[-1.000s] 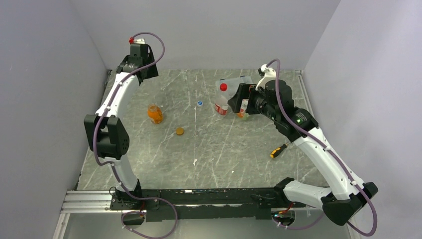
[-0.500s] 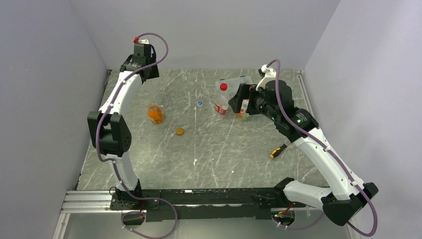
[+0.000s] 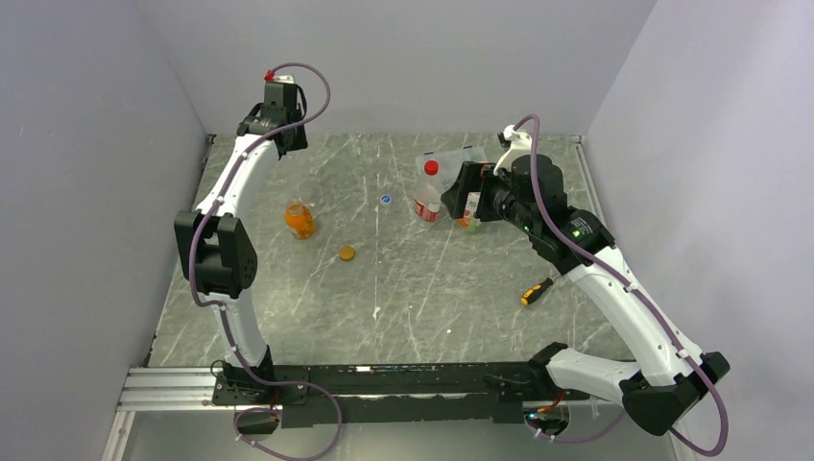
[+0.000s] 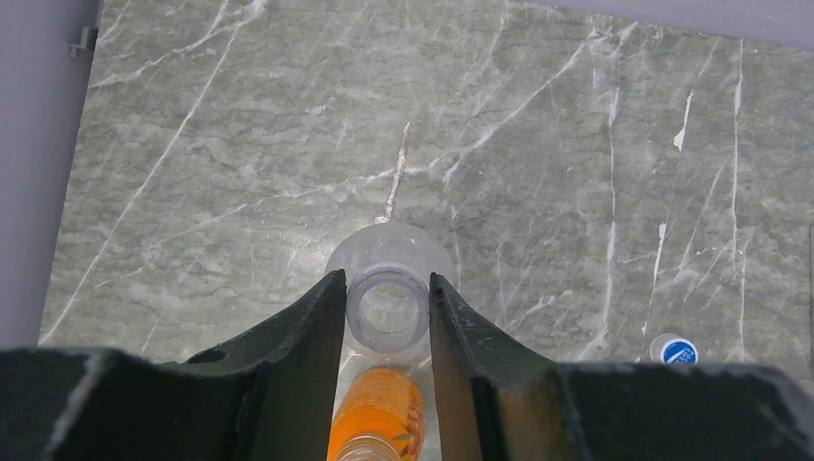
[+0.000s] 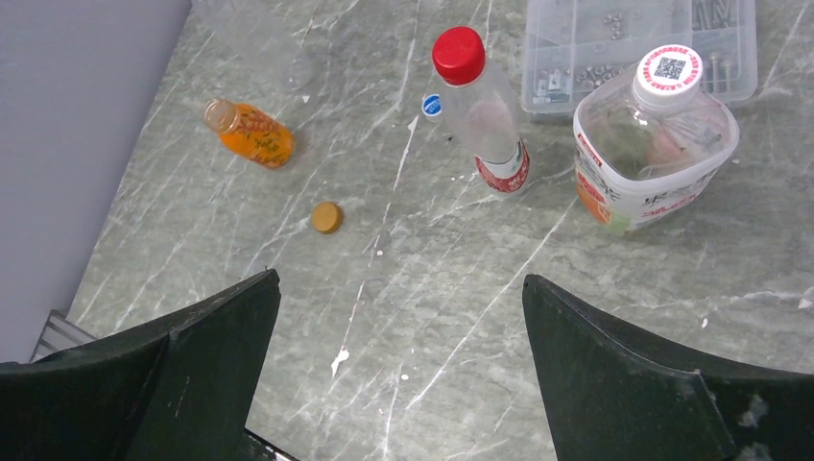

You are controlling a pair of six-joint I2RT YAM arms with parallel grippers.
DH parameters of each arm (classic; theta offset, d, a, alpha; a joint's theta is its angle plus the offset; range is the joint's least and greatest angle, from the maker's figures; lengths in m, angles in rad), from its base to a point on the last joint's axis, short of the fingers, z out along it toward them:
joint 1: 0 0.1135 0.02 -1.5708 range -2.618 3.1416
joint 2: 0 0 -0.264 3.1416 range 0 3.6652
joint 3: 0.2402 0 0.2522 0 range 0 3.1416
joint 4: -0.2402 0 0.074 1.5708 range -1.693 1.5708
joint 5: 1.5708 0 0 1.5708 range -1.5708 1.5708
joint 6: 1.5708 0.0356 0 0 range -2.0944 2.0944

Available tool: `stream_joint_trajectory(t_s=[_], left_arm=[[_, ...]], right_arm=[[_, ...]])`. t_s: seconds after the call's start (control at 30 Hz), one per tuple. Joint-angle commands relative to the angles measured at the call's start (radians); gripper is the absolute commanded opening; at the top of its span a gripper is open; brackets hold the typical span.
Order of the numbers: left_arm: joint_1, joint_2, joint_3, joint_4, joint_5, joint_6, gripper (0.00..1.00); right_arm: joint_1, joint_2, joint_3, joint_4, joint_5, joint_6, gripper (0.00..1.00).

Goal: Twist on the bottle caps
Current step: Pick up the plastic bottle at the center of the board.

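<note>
My left gripper (image 4: 386,277) is shut on the open neck of a clear, capless bottle (image 4: 389,240), which stands on the table below it near the back left corner and shows faintly in the right wrist view (image 5: 259,43). In the top view that gripper (image 3: 278,144) is high by the back wall. Beneath it stands the squat orange bottle (image 4: 376,403) (image 3: 299,220), uncapped. An orange cap (image 3: 347,254) and a blue cap (image 3: 385,200) lie loose on the table. My right gripper (image 5: 400,279) hovers open and empty, near the red-capped bottle (image 5: 485,115) and the white-labelled bottle (image 5: 653,144), which wears a whitish cap.
A flat clear compartment box (image 5: 576,38) sits behind the two capped bottles at the back right. A screwdriver with a yellow and black handle (image 3: 537,290) lies on the right of the table. Grey walls close in the left, back and right sides.
My left wrist has moved slightly to the right. The right arm, the bottles and the loose caps have stayed where they were.
</note>
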Motion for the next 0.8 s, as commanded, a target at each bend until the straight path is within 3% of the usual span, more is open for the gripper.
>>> stream_joint_trajectory(t_s=[0.0,0.07,0.27,0.37,0.77], left_arm=[[-0.006,0.009,0.050,-0.032,-0.034,0.027,0.39],[-0.006,-0.001,0.039,-0.025,-0.034,0.030,0.35],[-0.013,-0.035,0.062,-0.023,0.002,0.051,0.10],[-0.038,-0.075,0.086,-0.030,-0.003,0.069,0.04],[-0.111,-0.330,-0.004,-0.118,0.060,0.031,0.00]], right_arm=[[0.005,-0.005,0.025,-0.002,0.019,-0.018,1.00],[0.004,-0.007,0.026,0.000,0.019,-0.018,1.00],[0.004,-0.002,0.018,0.014,0.015,-0.037,1.00],[0.005,0.009,0.017,0.033,0.014,-0.056,1.00],[0.014,0.031,0.018,0.126,-0.039,-0.104,1.00]])
